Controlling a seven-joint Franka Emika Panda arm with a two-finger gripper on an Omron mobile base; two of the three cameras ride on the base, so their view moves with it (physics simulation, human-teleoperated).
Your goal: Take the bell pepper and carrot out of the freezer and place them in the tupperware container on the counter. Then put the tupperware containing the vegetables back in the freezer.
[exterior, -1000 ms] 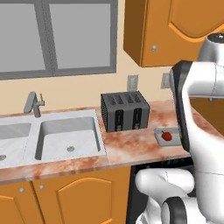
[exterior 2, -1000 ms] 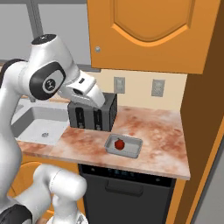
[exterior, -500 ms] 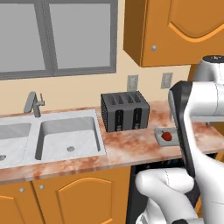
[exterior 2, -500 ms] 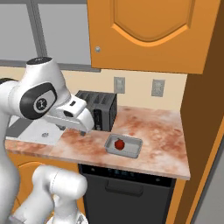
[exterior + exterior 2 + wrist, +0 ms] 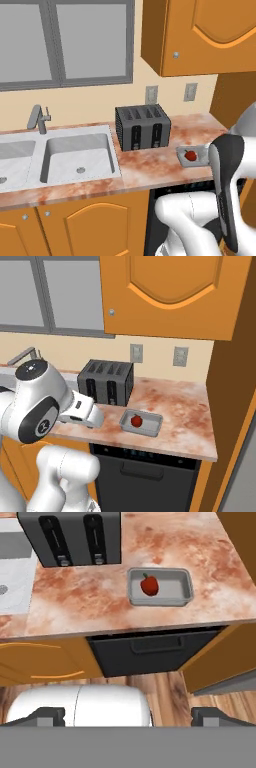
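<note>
Hand view – gripper (image 5: 127,716) jaws spread wide, empty; glossy red bell pepper (image 5: 149,585) inside shallow grey tupperware container (image 5: 186,587), black-and-grey toaster (image 5: 70,537) nearby.

Kitchen behind my work area: cream wall (image 5: 100,102) with two outlets (image 5: 136,353), grey-framed window (image 5: 65,42), orange wall cabinet (image 5: 170,293), white sink (image 5: 77,157) with faucet (image 5: 37,117), black dishwasher front (image 5: 150,652), wooden floor (image 5: 165,694).
</note>
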